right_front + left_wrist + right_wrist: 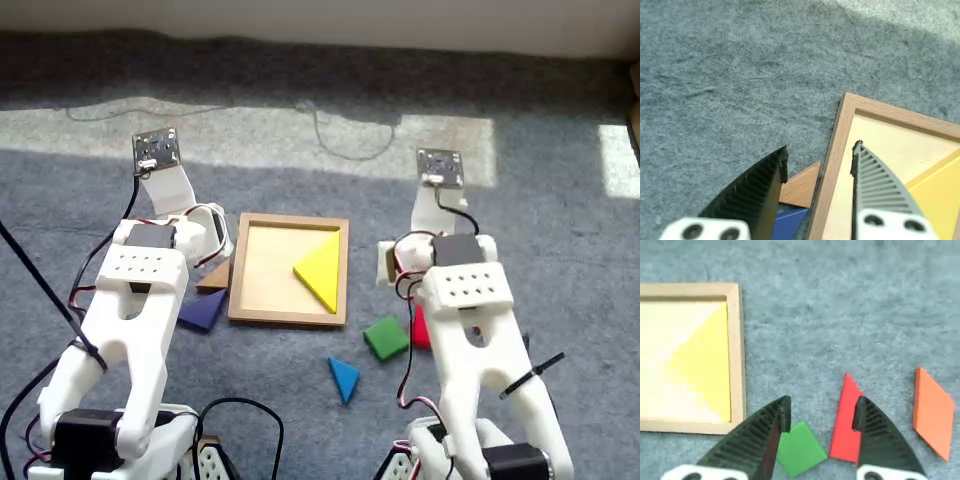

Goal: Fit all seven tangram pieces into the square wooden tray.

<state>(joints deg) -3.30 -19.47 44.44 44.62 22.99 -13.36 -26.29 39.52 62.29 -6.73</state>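
The robot has two white arms side by side. The left arm (130, 300) is stretched forward from its base and bends down at the wrist. The left gripper (820, 149) points down. Its two fingers are spread wide, a black finger (757, 187) and a grey finger (877, 185). The right arm (468, 300) is stretched forward the same way. The right gripper (822, 405) points down too, and its dark fingers are also apart, with a gap between the tips

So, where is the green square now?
In the high view the green square lies on the carpet, just right of the tray, beside the red piece.
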